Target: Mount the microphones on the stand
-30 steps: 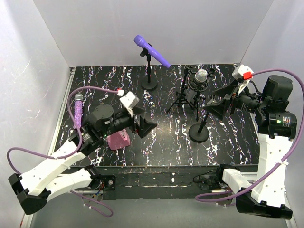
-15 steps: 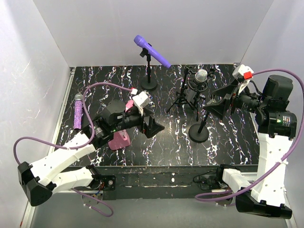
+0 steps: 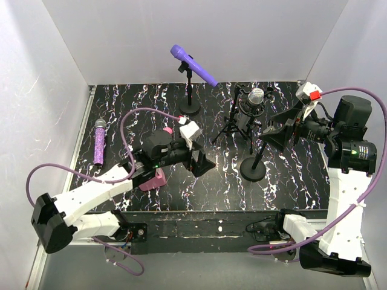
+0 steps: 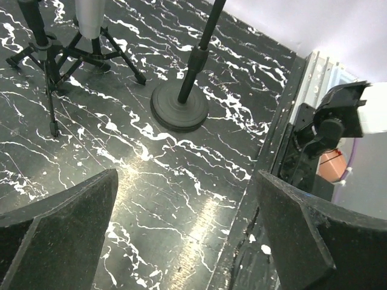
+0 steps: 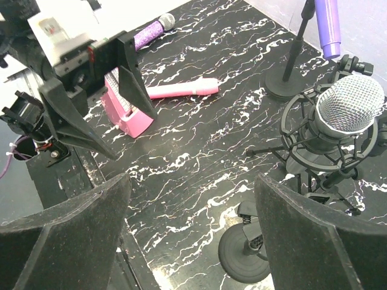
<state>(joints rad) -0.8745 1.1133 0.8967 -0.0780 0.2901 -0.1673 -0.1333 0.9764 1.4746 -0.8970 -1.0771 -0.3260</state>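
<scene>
Black marbled tabletop (image 3: 121, 96); left gripper (image 3: 204, 166) and right gripper (image 3: 272, 134) both gape empty, and the pink microphone (image 5: 181, 89) looks light, rigid, slick, best grasped across its mid-barrel.

purple mic (image 3: 195, 65), silver mic (image 3: 256, 96) seemingly mounted; pink mic (image 5: 183, 90), glittery mic (image 3: 98, 144) flat.

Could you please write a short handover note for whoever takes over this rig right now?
Grippers: the left gripper is open and empty above the middle of the table; the right gripper is open and empty by the top of the bare round-base stand.
Done: plain purple microphone on the back stand; silver-grey microphone in the tripod mount.
Left: pink microphone lying beside the pink block; glittery purple microphone lying near the left edge. Only one free stand is in view.
</scene>
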